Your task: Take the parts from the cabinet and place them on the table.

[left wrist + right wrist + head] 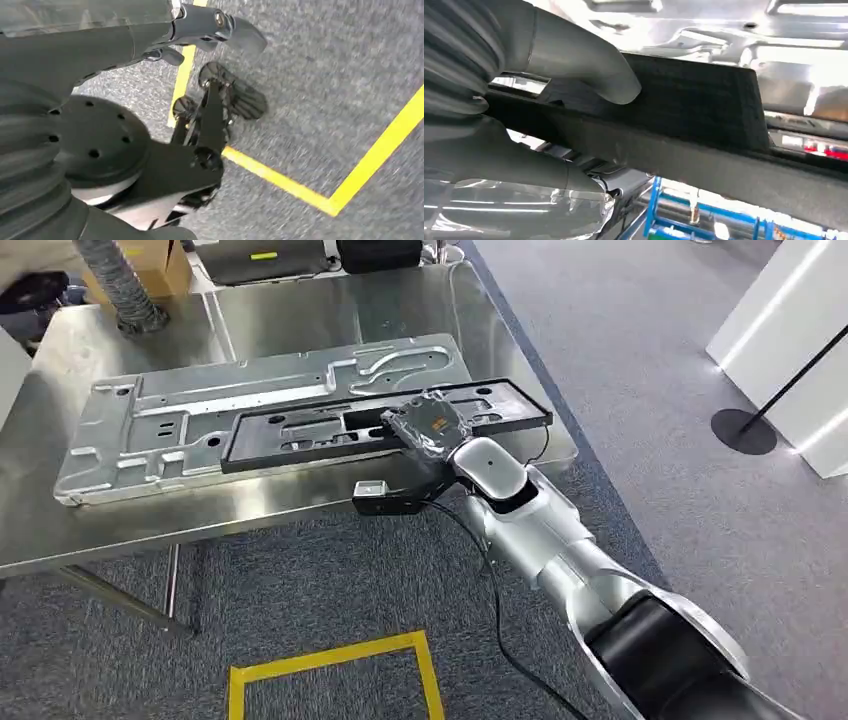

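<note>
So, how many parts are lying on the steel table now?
1. The silver stamped plate lies flat on the steel table. The black frame is held above that plate, and the right hand grips its long edge. Other parts may be hidden beneath.

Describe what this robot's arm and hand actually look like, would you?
The right arm is glossy silver with rounded shells and a black section near the shoulder. A thin black cable runs along it. The right hand is dark, with an orange marking on its back. Up close it has a grey ribbed cover and a thick grey thumb.
</note>
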Controlling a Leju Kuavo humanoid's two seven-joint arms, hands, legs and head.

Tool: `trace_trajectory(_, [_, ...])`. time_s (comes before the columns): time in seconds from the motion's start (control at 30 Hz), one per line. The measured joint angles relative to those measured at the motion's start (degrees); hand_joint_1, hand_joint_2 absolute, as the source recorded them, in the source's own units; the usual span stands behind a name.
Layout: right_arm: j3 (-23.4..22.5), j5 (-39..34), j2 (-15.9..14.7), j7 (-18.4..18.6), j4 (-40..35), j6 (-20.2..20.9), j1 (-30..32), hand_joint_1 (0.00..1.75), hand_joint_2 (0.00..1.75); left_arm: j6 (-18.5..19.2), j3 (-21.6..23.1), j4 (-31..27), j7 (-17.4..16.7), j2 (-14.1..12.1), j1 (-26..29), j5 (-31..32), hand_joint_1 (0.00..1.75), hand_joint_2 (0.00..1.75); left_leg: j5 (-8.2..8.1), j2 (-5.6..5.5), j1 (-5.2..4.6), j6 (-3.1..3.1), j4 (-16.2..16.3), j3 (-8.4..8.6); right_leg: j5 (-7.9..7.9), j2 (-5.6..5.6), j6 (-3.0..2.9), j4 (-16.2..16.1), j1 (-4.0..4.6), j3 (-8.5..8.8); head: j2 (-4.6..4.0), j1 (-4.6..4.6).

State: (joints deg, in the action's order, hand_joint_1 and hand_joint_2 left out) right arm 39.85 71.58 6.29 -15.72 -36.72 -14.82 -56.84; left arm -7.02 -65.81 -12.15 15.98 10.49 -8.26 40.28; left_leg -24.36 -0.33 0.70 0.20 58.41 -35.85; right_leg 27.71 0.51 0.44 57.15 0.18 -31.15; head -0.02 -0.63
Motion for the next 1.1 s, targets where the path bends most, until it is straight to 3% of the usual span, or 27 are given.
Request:
trace_trajectory(0.07, [0.0, 0.0, 0.0, -0.04, 0.0, 0.02, 0.01, 1.75, 1.75, -0.04, -0.02, 0.0, -0.04, -0.02, 0.06, 0.0, 0.0, 1.75, -0.16, -0.05, 0.38, 0.61, -0.61, 1.01, 0.47, -0.05, 0.45, 0.38, -0.06, 0.01, 0.0, -0.07])
trace_trajectory(0.1, [0.0, 0.0, 0.0, -0.07, 0.0, 0.02, -0.13, 1.75, 1.75, -0.02, -0.02, 0.0, -0.02, -0.02, -0.02, 0.0, 0.0, 1.75, -0.35, -0.05, 0.38, 0.91, -0.85, 1.52, 0.92, -0.13, 0.73, 2.25, -0.23, -0.78, -0.02, 0.2])
trace_trajectory(0.13, [0.0, -0.02, 0.0, -0.04, 0.0, 0.04, -0.36, 1.75, 1.75, 0.0, -0.02, 0.0, -0.02, -0.02, -0.15, 0.0, 0.0, 1.75, -0.54, -0.04, 0.38, 1.19, -0.86, 1.7, 2.31, -0.18, 1.06, 5.76, -0.31, -2.87, 0.0, 0.31])
trace_trajectory(0.2, [0.0, -0.02, -0.17, -0.04, 0.02, 0.07, -0.24, 1.75, 1.75, 0.04, -0.02, 0.0, -0.04, -0.02, -0.17, 0.0, 0.0, 1.75, -1.11, -0.04, 0.35, 1.46, -0.85, 2.09, 5.46, -0.2, 1.57, 14.72, -0.53, -8.72, -0.02, 0.26])
trace_trajectory(0.23, [0.0, -0.02, -0.28, -0.04, 0.07, 0.07, 0.07, 1.75, 1.75, 0.04, -0.02, 0.0, -0.07, -0.02, -0.09, 0.0, 0.0, 1.75, -1.46, -0.09, 0.35, 1.5, -0.83, 2.44, 6.08, -0.2, 1.65, 18.02, -0.55, -11.34, 0.0, 0.28])
trace_trajectory(0.27, [0.0, -0.02, -0.37, -0.04, 0.09, 0.09, 0.33, 1.75, 1.75, 0.04, -0.02, 0.0, -0.11, -0.02, 0.01, 0.0, 0.0, 1.75, -1.83, -0.17, 0.35, 1.47, -0.83, 2.93, 5.12, -0.21, 1.62, 18.23, -0.57, -12.37, -0.02, 0.31])
trace_trajectory(0.3, [0.0, -0.02, -0.42, -0.04, 0.09, 0.09, 0.47, 1.75, 1.75, 0.02, -0.02, 0.0, -0.11, -0.02, 0.05, 0.0, 0.0, 1.75, -2.3, -0.23, 0.34, 1.42, -0.83, 3.58, 2.5, -0.21, 1.44, 15.77, -0.55, -12.04, -0.02, 0.26])
trace_trajectory(0.37, [0.0, -0.02, -0.46, -0.04, 0.09, 0.09, 0.35, 1.75, 1.75, 0.02, -0.02, 0.0, -0.11, 0.0, 0.03, 0.0, 0.0, 1.75, -3.28, -0.31, 0.21, 1.15, -0.86, 5.03, -4.7, -0.21, 0.48, 5.62, -0.31, -8.65, -0.02, 0.28])
trace_trajectory(0.4, [0.0, -0.02, -0.55, -0.04, 0.09, 0.09, 0.32, 1.75, 1.75, 0.0, -0.02, 0.0, -0.11, 0.04, 0.04, 0.0, 0.0, 1.75, -3.79, -0.31, 0.23, 1.0, -1.0, 5.42, -7.55, -0.26, -0.17, 0.86, 0.04, -7.39, -0.02, 0.31])
trace_trajectory(0.43, [0.0, -0.02, -0.68, -0.07, 0.13, 0.11, 0.26, 1.75, 1.75, 0.02, -0.02, 0.0, -0.11, 0.18, -0.02, 0.0, 0.0, 1.75, -3.99, -0.33, 0.12, 0.6, -1.05, 5.67, -5.69, -0.32, -0.39, 0.71, 0.45, -7.23, -0.02, -0.18])
trace_trajectory(0.53, [0.02, -0.02, -0.74, -0.04, 0.2, 0.33, 0.25, 1.75, 1.75, 0.11, -0.04, 0.0, -0.2, 0.22, -0.02, -0.07, 0.0, 1.75, -3.78, -0.23, 0.19, -0.76, -0.86, 6.42, -5.64, -0.19, -1.42, -0.48, 0.75, -6.14, 0.0, 0.07])
trace_trajectory(0.6, [0.02, -0.02, -0.68, -0.02, 0.17, 0.37, 0.05, 1.75, 1.75, 0.11, -0.04, 0.0, -0.26, 0.2, -0.03, -0.09, 0.0, 1.75, -4.69, -0.06, 0.31, -0.99, 0.49, 6.5, -5.53, -0.14, -1.76, -1.61, 0.1, -4.12, -0.02, 0.07])
trace_trajectory(0.63, [0.02, -0.02, -0.66, -0.04, 0.17, 0.39, -0.24, 1.75, 1.75, 0.11, -0.04, 0.0, -0.22, 0.2, -0.18, -0.09, 0.0, 1.75, -5.73, -0.05, 0.28, -1.09, 3.61, 4.96, -5.26, -0.17, -2.16, -1.79, 0.0, -3.67, -0.02, -0.26])
trace_trajectory(0.73, [0.15, -0.02, -0.52, -0.18, 0.22, 0.42, -0.21, 1.75, 1.75, 0.24, -0.04, 0.0, -0.22, 0.17, -0.15, -0.11, 0.0, 1.75, -10.57, -0.03, 0.47, -1.64, 15.64, -2.95, -4.24, -0.1, -2.26, -1.7, 0.08, -2.88, -0.02, -0.37])
trace_trajectory(0.77, [0.22, -0.02, -0.52, -0.2, 0.28, 0.44, 0.0, 1.75, 1.75, 0.24, -0.07, 0.0, -0.22, 0.17, 0.0, -0.11, 0.0, 1.75, -10.18, -0.03, 0.47, -1.72, 16.67, -4.31, -3.88, -0.03, -2.2, -1.61, 0.08, -2.49, 0.0, -0.48])
trace_trajectory(0.8, [0.26, -0.04, -0.52, -0.2, 0.33, 0.44, 0.16, 1.75, 1.75, 0.24, -0.07, 0.0, -0.22, 0.17, 0.11, -0.13, 0.0, 1.75, -8.04, -0.02, 0.49, -1.84, 15.03, -4.43, -3.41, 0.03, -2.1, -1.52, 0.07, -1.95, -0.02, -0.39])
trace_trajectory(0.9, [0.31, -0.04, -0.5, -0.2, 0.33, 0.42, 0.18, 1.75, 1.75, 0.24, -0.09, 0.0, -0.17, 0.09, 0.19, -0.13, 0.0, 1.75, 2.65, 0.05, 0.49, -1.79, 0.8, -0.53, -1.76, 0.01, -1.54, -1.0, 0.03, -0.48, -0.02, -0.41])
trace_trajectory(0.93, [0.31, -0.07, -0.48, -0.2, 0.42, 0.42, 0.16, 1.75, 1.75, 0.35, -0.11, 0.0, -0.17, 0.09, 0.24, -0.13, 0.0, 1.75, 0.93, 0.1, 0.24, -1.59, 0.6, -0.49, -1.56, -0.01, -1.27, -0.85, 0.17, -0.27, -0.02, -0.35])
trace_trajectory(0.97, [0.31, -0.09, -0.5, -0.2, 0.46, 0.39, 0.09, 1.75, 1.75, 0.37, -0.11, 0.0, -0.09, 0.09, 0.11, -0.11, 0.0, 1.75, 0.37, 0.14, 0.01, -0.99, -1.24, 0.08, -1.34, 0.09, -0.93, -0.5, 0.24, -0.79, -0.02, -0.55])
trace_trajectory(1.0, [0.31, -0.13, -0.5, -0.13, 0.52, 0.39, 0.3, 1.75, 1.75, 0.37, -0.11, 0.0, -0.11, 0.07, 0.13, -0.11, 0.0, 1.75, 1.07, 0.1, -0.01, -0.46, -0.86, -0.2, -0.93, 0.05, -0.59, -0.49, 0.25, -0.79, -0.02, -0.33])
trace_trajectory(1.07, [0.31, -0.22, -0.5, -0.11, 0.55, 0.31, 0.27, 1.75, 1.75, 0.5, -0.11, 0.0, -0.07, 0.02, 0.21, -0.11, 0.0, 1.75, 0.89, 0.05, 0.21, 0.1, -0.76, 0.05, -0.53, 0.0, 0.1, -0.44, 0.38, -0.54, -0.02, -0.31])
trace_trajectory(1.1, [0.31, -0.28, -0.52, -0.09, 0.5, 0.26, 0.28, 1.75, 1.75, 0.52, -0.13, 0.0, -0.04, 0.02, 0.19, -0.09, 0.0, 1.75, 0.85, 0.1, 0.41, 0.36, -1.05, 0.46, 0.02, -0.07, 0.47, 0.24, 0.03, -0.69, 0.0, -0.46])
